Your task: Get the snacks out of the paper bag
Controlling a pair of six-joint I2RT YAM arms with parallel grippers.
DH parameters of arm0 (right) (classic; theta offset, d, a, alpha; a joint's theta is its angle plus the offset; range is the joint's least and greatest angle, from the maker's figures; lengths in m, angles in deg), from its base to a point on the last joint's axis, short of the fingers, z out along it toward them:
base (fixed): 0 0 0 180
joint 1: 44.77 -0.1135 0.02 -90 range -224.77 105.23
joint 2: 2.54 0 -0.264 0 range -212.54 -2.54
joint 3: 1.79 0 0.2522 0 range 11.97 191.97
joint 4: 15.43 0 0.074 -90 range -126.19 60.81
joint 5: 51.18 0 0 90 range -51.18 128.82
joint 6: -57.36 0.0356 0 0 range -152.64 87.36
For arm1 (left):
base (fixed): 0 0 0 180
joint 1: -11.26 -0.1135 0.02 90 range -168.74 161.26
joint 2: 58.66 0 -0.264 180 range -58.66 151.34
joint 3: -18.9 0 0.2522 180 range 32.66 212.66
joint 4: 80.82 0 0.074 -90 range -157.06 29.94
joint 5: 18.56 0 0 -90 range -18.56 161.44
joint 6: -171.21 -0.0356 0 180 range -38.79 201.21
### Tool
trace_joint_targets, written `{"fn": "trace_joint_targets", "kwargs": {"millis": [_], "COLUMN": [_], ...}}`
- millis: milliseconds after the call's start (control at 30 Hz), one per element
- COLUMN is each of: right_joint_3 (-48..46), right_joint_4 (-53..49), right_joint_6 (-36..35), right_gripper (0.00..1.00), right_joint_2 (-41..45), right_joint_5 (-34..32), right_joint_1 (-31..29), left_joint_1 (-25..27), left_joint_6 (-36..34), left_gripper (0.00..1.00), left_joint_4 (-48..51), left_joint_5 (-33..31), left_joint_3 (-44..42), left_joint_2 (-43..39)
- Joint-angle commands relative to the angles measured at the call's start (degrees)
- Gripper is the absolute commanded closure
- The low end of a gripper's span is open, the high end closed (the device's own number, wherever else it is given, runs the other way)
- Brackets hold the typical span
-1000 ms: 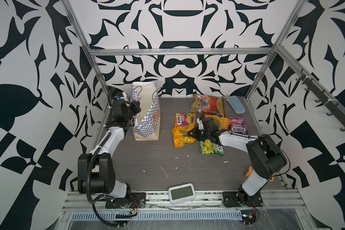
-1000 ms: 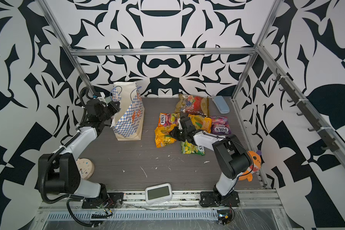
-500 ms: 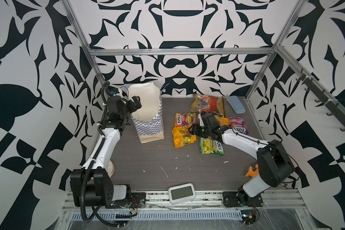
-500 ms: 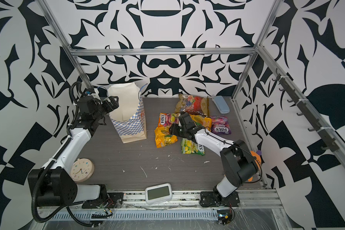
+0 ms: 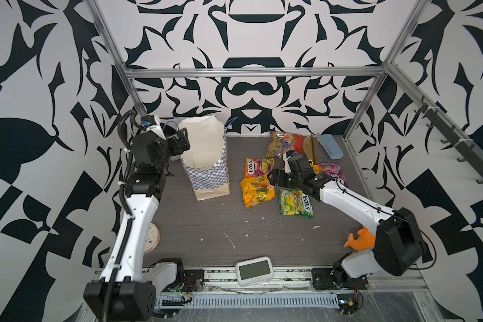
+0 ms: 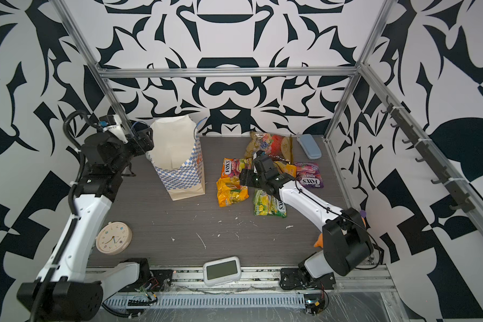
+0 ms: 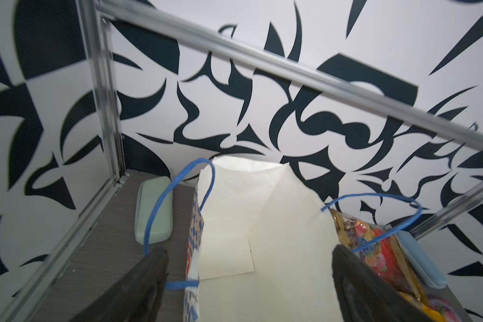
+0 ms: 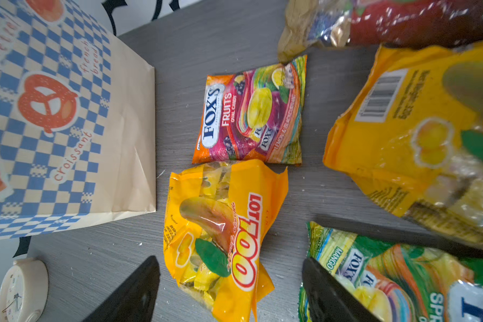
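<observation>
Nearest, at the tabletop's (image 5: 207, 223) near edge, we see a white timer (image 5: 253, 271). Farther in, the snacks (image 5: 257, 192) lie flat on the right half, the red-gold packet (image 5: 290, 143) lying nearest the far edge — six packets, all outside the paper bag (image 5: 209, 175), which stands upright toward the far left corner. We note the right gripper (image 5: 273, 177) hanging over the packets with jaws spread, gripping nothing; the left gripper (image 7: 248, 251) sits at the bag's mouth — likewise spread, empty.

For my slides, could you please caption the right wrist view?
Open right gripper hovers over a yellow packet lying near the paper bag.
</observation>
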Motion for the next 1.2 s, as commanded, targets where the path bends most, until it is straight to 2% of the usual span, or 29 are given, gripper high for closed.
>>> {"fn": "trace_joint_targets", "kwargs": {"millis": [0,67,133,267,333,400,467,533,633,700,800,900,967,1067,1167], "right_joint_3": [0.1,-3.2,-7.4,-10.2,-13.1,-16.4,-21.6,-26.8,-32.1,-33.9,-36.9,-40.0,-40.9,-42.2,-43.3], "right_joint_4": [1.9,4.6,9.0,10.8,12.9,14.6,19.6,24.3,30.3,32.7,38.8,47.2,50.6,56.3,62.0], "right_joint_6": [-4.6,-8.6,-12.3,-14.9,-16.6,-17.2,-19.2,-20.6,-24.1,-26.8,-30.4,-31.8,-30.9,-30.8,-31.2], "right_gripper": [0.14,0.12,0.08,0.05,0.04,0.03,0.02,0.01,0.01,0.01,0.01,0.01,0.01,0.02,0.02], "right_joint_2": [7.8,13.0,17.6,22.8,24.8,26.1,26.6,26.9,26.6,25.1,21.2,16.9,13.9,9.3,5.0], "right_joint_5": [-4.1,-9.3,-13.0,-14.2,-20.0,-23.9,-26.0,-27.2,-30.8,-33.2,-32.9,-32.4,-28.4,-24.5,-20.6], "right_joint_1": [-0.1,0.2,0.5,3.5,3.7,4.8,6.8,8.5,10.3,11.4,13.8,16.3,19.3,22.4,24.0], "left_joint_1": [-0.1,-0.8,-2.1,-3.3,-4.4,-6.8,-10.0,-11.0,-11.0,-11.0,-10.9,-10.9,-10.9,-11.0,-10.9], "left_joint_6": [-2.8,-2.0,-0.3,1.5,1.6,3.2,5.0,3.7,0.2,-1.0,-6.1,-6.5,-7.8,-10.3,-12.0], "left_gripper": [0.07,0.10,0.09,0.08,0.09,0.10,0.10,0.07,0.06,0.06,0.05,0.05,0.05,0.04,0.04], "left_joint_4": [0.3,-2.7,-6.3,-10.3,-11.9,-14.5,-18.6,-24.6,-32.3,-38.3,-49.8,-53.8,-56.3,-63.7,-63.4], "left_joint_5": [-9.6,-16.1,-18.1,-23.4,-24.5,-21.8,-15.4,-11.3,-8.0,-8.0,-4.9,-2.9,0.0,-2.0,-2.0], "left_joint_3": [-5.8,-12.5,-18.9,-27.8,-31.3,-34.5,-37.2,-39.1,-41.1,-43.3,-46.2,-45.8,-46.0,-47.7,-46.4], "left_joint_2": [-6.7,-11.3,-15.2,-19.0,-18.5,-16.2,-11.6,-5.8,1.0,3.5,8.3,13.4,14.6,16.8,18.5]}}
